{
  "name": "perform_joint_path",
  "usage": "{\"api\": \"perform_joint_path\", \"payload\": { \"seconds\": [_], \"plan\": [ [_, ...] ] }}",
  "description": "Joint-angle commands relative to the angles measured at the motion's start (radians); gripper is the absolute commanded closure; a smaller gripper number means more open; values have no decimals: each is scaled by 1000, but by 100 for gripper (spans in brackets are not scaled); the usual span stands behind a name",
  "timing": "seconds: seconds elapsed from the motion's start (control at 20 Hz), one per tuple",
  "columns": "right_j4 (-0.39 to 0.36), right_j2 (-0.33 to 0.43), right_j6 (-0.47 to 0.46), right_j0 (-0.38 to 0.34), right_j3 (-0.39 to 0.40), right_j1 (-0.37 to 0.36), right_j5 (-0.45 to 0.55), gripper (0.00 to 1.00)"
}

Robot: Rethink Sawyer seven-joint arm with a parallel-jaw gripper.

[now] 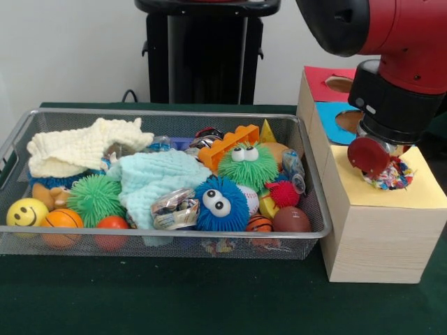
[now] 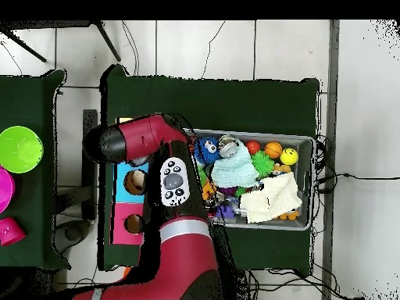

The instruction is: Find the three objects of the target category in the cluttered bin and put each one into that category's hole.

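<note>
The wire mesh bin (image 1: 167, 112) stands at the left, full of toys; it also shows in the overhead view (image 2: 312, 181). My gripper (image 1: 385, 167) hangs over the yellow card (image 1: 413, 190) on the pale wooden box (image 1: 377, 237). It is shut on a busy-print cloth bundle (image 1: 392, 176), which sits right at the card's surface. The bundle and the gripper hide the yellow-ringed hole. A patch of similar print (image 1: 218, 246) shows through the bin's front mesh. In the overhead view the arm (image 2: 144, 141) covers the gripper and the yellow card.
The blue-ringed hole (image 1: 347, 121) and the red-ringed hole (image 1: 340, 84) lie behind the gripper. The bin holds a cream cloth (image 1: 77, 146), a mint cloth (image 1: 159, 180), fuzzy blue (image 1: 220, 204) and green (image 1: 248, 166) toys with eyes, and several balls. Bowls (image 2: 19, 148) stand on a side table.
</note>
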Motion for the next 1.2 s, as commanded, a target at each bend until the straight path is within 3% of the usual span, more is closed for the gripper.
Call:
{"api": "perform_joint_path", "payload": {
  "seconds": [0.05, 0.35, 0.95, 1.0, 1.2],
  "plan": [
    [-98, 15, -181, -80, 133, 93, 264, 100],
    [-100, 33, -150, -84, 115, 144, 239, 100],
    [-130, 20, -140, -60, 88, 171, 284, 100],
    [-131, 20, -135, -60, 88, 172, 270, 100],
    [-96, 82, -79, -127, 210, 104, 10, 100]
  ]
}}
